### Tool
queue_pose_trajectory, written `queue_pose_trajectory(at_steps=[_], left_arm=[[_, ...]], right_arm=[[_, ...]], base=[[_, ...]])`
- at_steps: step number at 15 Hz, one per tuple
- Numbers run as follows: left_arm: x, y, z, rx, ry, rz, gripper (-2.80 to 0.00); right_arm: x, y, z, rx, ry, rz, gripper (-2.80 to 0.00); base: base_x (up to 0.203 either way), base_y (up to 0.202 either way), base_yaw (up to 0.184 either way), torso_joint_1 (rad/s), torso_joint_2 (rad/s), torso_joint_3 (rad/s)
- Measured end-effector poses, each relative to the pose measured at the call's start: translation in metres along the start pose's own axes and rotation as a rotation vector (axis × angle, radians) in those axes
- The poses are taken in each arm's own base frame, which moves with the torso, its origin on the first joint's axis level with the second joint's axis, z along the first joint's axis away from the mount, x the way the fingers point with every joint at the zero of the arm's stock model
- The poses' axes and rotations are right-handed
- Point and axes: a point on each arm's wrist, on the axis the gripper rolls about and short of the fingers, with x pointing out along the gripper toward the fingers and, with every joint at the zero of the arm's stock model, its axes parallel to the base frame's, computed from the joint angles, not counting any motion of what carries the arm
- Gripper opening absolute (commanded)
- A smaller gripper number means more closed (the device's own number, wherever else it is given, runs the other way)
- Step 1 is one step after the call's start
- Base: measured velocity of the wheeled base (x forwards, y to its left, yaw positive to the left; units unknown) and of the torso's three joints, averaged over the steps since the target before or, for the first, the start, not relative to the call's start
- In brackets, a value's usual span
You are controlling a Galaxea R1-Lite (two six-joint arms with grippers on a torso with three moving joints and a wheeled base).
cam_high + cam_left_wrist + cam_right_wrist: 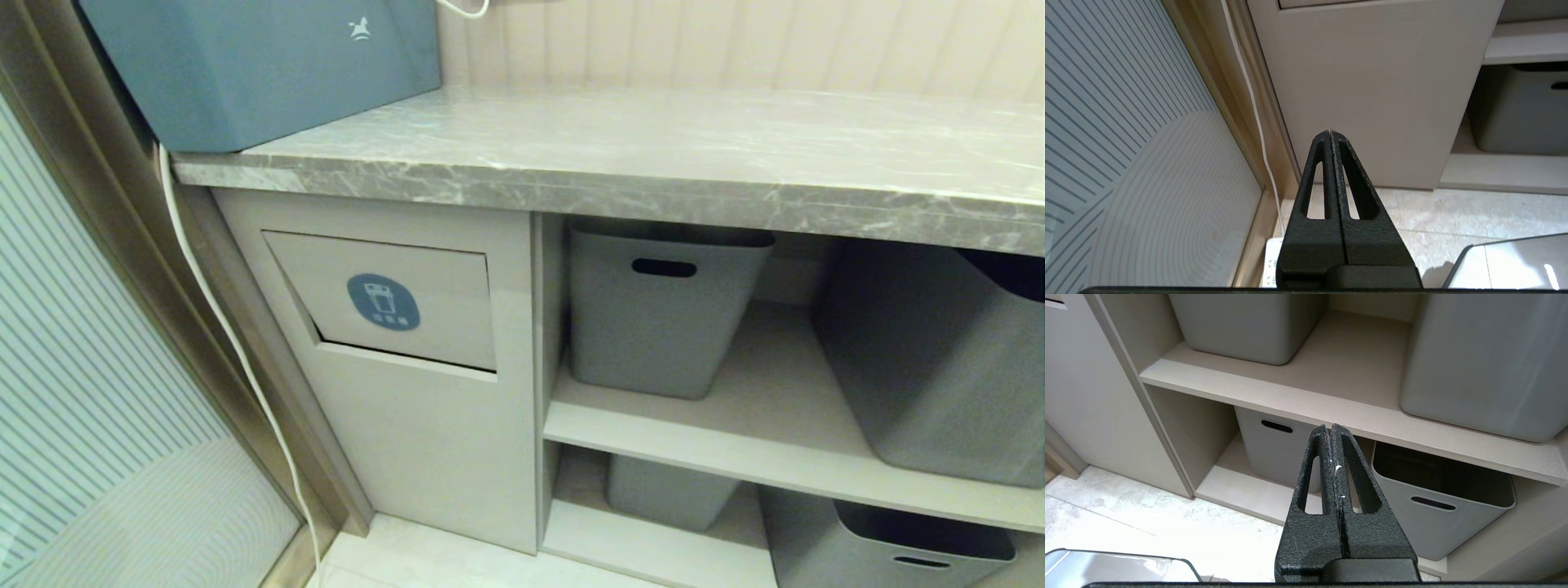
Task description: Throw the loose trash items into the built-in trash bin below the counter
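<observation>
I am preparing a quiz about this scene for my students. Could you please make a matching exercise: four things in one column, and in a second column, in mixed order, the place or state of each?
Things
1. blue-grey box
2. round blue sticker
3. left claw
4. white cable

Places or states
A. shut, holding nothing, low before the cabinet front
B. on the flap of the built-in trash bin
C. hanging down past the counter's left end to the floor
D. on the left end of the counter

Pairs: 1-D, 2-B, 3-A, 4-C
</observation>
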Motion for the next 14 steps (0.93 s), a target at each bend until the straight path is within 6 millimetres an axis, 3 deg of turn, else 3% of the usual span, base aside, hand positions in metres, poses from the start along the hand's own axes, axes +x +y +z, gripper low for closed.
queue_pose_trajectory(at_steps=[14], left_arm=[[-0.0020,-0.0004,-0.0015,-0.025,-0.018,0.002,-2.80]], right_arm=[[0.0000,0.0000,0.0000,0.000,0.000,0.000,-2.80]], base=[[0.000,0.000,0.000,0.000,0.00,0.000]])
